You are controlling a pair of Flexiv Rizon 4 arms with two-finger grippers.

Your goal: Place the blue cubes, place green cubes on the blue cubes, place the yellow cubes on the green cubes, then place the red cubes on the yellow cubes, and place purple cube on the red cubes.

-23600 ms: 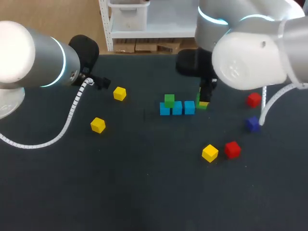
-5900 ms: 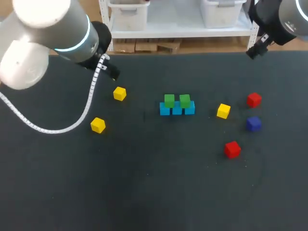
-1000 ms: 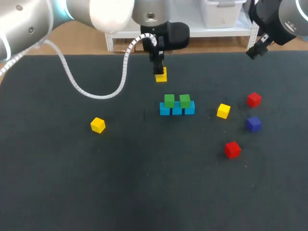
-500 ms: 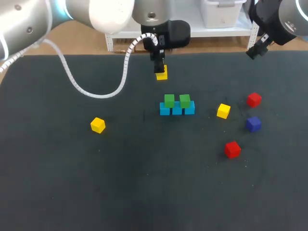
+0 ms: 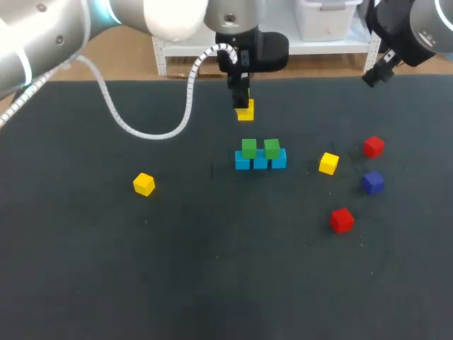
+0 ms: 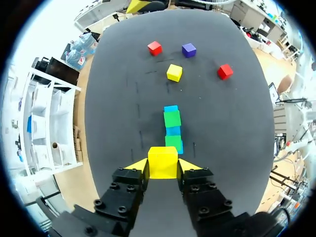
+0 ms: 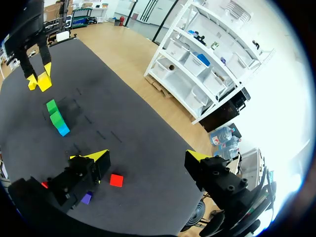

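Note:
A row of blue cubes (image 5: 260,161) lies mid-table with two green cubes (image 5: 248,148) (image 5: 272,148) on top. My left gripper (image 5: 243,106) hangs behind that stack, shut on a yellow cube (image 6: 162,162); the green cubes (image 6: 172,118) lie just ahead of its fingers. More yellow cubes sit loose at the right (image 5: 328,163) and at the left (image 5: 144,184). Two red cubes (image 5: 374,146) (image 5: 342,219) and a purple cube (image 5: 372,182) lie at the right. My right gripper (image 7: 148,157) stands open and empty, high over the far right edge (image 5: 375,74).
The dark table mat (image 5: 212,269) is bare across the front and left, apart from the single yellow cube. The loose cubes cluster to the right of the stack. The left arm's white cable (image 5: 152,131) loops over the far left part of the table.
The left gripper, now shut on a yellow cube, has moved well to the right, over the stack's far side. The right gripper has risen and opened, and the loose yellow cube at the right has moved; the other loose cubes have stayed put.

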